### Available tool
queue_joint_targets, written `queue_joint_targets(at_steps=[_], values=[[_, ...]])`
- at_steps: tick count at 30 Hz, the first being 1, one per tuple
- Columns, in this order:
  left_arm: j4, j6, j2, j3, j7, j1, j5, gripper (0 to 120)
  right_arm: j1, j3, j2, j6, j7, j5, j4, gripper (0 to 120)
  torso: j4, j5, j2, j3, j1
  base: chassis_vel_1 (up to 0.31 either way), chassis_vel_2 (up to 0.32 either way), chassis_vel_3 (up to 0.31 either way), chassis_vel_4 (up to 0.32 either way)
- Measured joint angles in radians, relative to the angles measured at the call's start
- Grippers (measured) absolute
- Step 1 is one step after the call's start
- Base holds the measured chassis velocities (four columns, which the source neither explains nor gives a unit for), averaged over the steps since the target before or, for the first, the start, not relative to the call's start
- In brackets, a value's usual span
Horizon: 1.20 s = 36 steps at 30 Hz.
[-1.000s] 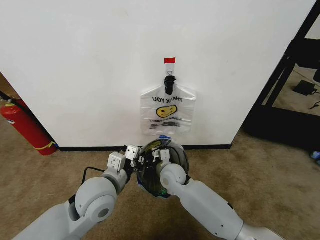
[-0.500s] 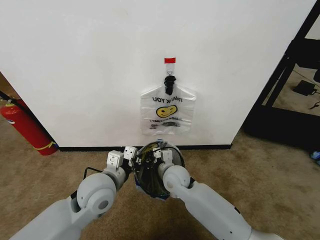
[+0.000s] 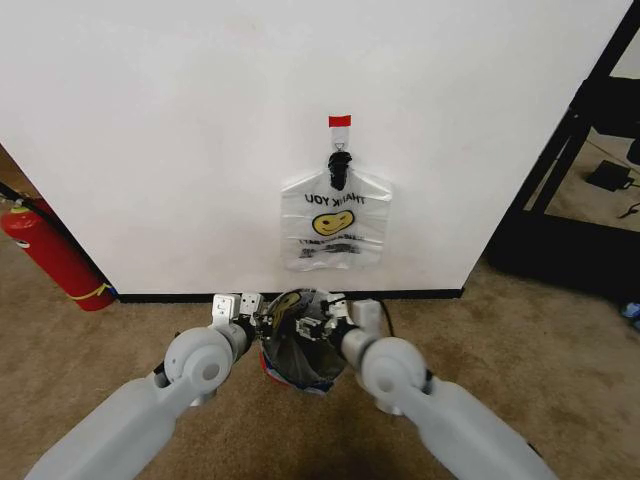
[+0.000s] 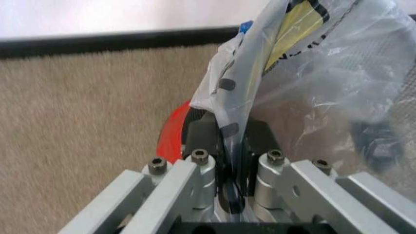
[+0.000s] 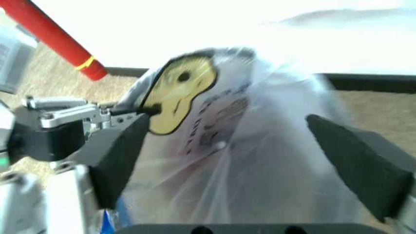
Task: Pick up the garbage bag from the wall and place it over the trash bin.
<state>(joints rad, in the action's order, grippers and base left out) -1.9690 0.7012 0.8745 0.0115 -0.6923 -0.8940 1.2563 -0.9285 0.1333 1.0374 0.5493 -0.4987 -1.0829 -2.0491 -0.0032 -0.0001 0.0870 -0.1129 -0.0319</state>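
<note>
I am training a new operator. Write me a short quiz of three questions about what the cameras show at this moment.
1. True or false: a garbage bag hangs from the hook on the wall.
2. What do the jaws of the left gripper pinch? A) bare wire mesh B) the plastic bag C) nothing
3. Fill in: the fire extinguisher stands on the robot's ____ side.

Key: 1 true; 2 B; 3 left.
</note>
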Motion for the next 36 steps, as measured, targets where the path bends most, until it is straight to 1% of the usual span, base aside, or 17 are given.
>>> queue_joint_targets(at_steps=[2, 5, 7, 8, 9, 12, 14, 16, 18, 21, 23, 28, 31, 33, 34, 36], values=[[0.005, 0.005, 0.021, -0.011, -0.043, 0.007, 0.063, 4, -0.043, -0.058, -0.034, -0.017, 0.006, 0.038, -0.041, 99, 0.0000, 0.0002, 0.000, 0.000, 0.000, 0.000, 0.000, 0.000, 0.000], [-0.002, 0.009, 0.041, -0.035, -0.125, 0.018, 0.179, 4, -0.094, -0.138, -0.058, -0.039, 0.005, 0.119, -0.080, 100, -0.0002, 0.0005, 0.000, 0.000, 0.000, 0.000, 0.000, 0.000, 0.000], [-0.010, 0.009, 0.046, -0.053, -0.165, 0.022, 0.255, 4, -0.132, -0.213, -0.058, -0.045, 0.003, 0.148, -0.106, 100, 0.0002, 0.0003, 0.000, 0.000, 0.000, 0.000, 0.000, 0.000, 0.000], [-0.011, 0.009, 0.046, -0.059, -0.171, 0.022, 0.272, 4, -0.150, -0.244, -0.056, -0.047, 0.003, 0.154, -0.115, 100, 0.0003, 0.0004, 0.000, 0.000, 0.000, 0.000, 0.000, 0.000, 0.000], [-0.011, 0.009, 0.046, -0.059, -0.171, 0.022, 0.272, 4, -0.150, -0.244, -0.056, -0.047, 0.003, 0.154, -0.115, 100, 0.0003, 0.0004, 0.000, 0.000, 0.000, 0.000, 0.000, 0.000, 0.000], [-0.006, 0.004, 0.050, -0.069, -0.180, 0.015, 0.316, 4, -0.215, -0.330, -0.047, -0.059, 0.009, 0.186, -0.133, 100, 0.0000, 0.0005, 0.000, 0.000, 0.000, 0.000, 0.000, 0.000, 0.000], [0.013, -0.008, 0.071, -0.074, -0.179, 0.002, 0.347, 4, -0.301, -0.411, -0.025, -0.080, 0.033, 0.238, -0.146, 100, 0.0001, 0.0004, 0.000, 0.000, 0.000, 0.000, 0.000, 0.000, 0.000], [0.020, -0.010, 0.080, -0.074, -0.177, -0.002, 0.351, 4, -0.321, -0.430, -0.019, -0.082, 0.037, 0.244, -0.150, 100, -0.0001, 0.0004, 0.000, 0.000, 0.000, 0.000, 0.000, 0.000, 0.000], [0.042, -0.015, 0.106, -0.074, -0.170, -0.011, 0.348, 4, -0.380, -0.488, 0.000, -0.088, 0.053, 0.261, -0.166, 100, -0.0003, 0.0002, 0.000, 0.000, 0.000, 0.000, 0.000, 0.000, 0.000], [0.068, -0.026, 0.136, -0.074, -0.156, -0.014, 0.335, 4, -0.428, -0.533, 0.012, -0.094, 0.071, 0.280, -0.180, 100, 0.0000, 0.0002, 0.000, 0.000, 0.000, 0.000, 0.000, 0.000, 0.000], [0.079, -0.038, 0.153, -0.074, -0.146, -0.015, 0.323, 4, -0.448, -0.549, 0.019, -0.097, 0.077, 0.285, -0.189, 100, 0.0000, 0.0003, 0.000, 0.000, 0.000, 0.000, 0.000, 0.000, 0.000], [0.083, -0.045, 0.161, -0.076, -0.143, -0.019, 0.306, 5, -0.459, -0.569, 0.027, -0.097, 0.078, 0.258, -0.194, 100, 0.0000, 0.0004, 0.000, 0.000, 0.000, 0.000, 0.000, 0.000, 0.000], [0.084, -0.045, 0.158, -0.077, -0.140, -0.022, 0.295, 19, -0.459, -0.581, 0.028, -0.095, 0.078, 0.239, -0.188, 100, 0.0001, 0.0002, 0.000, 0.000, 0.000, 0.000, 0.000, 0.000, 0.000], [0.084, -0.044, 0.155, -0.076, -0.140, -0.023, 0.291, 21, -0.459, -0.581, 0.028, -0.095, 0.077, 0.238, -0.187, 100, 0.0001, 0.0003, 0.000, 0.000, 0.000, 0.000, 0.000, 0.000, 0.000], [0.083, -0.043, 0.151, -0.074, -0.140, -0.025, 0.286, 28, -0.458, -0.581, 0.028, -0.094, 0.077, 0.238, -0.185, 100, 0.0001, 0.0005, 0.000, 0.000, 0.000, 0.000, 0.000, 0.000, 0.000], [0.082, -0.033, 0.139, -0.070, -0.139, -0.033, 0.277, 36, -0.459, -0.581, 0.030, -0.094, 0.077, 0.236, -0.184, 100, 0.0002, 0.0001, 0.000, 0.000, 0.000, 0.000, 0.000, 0.000, 0.000]])
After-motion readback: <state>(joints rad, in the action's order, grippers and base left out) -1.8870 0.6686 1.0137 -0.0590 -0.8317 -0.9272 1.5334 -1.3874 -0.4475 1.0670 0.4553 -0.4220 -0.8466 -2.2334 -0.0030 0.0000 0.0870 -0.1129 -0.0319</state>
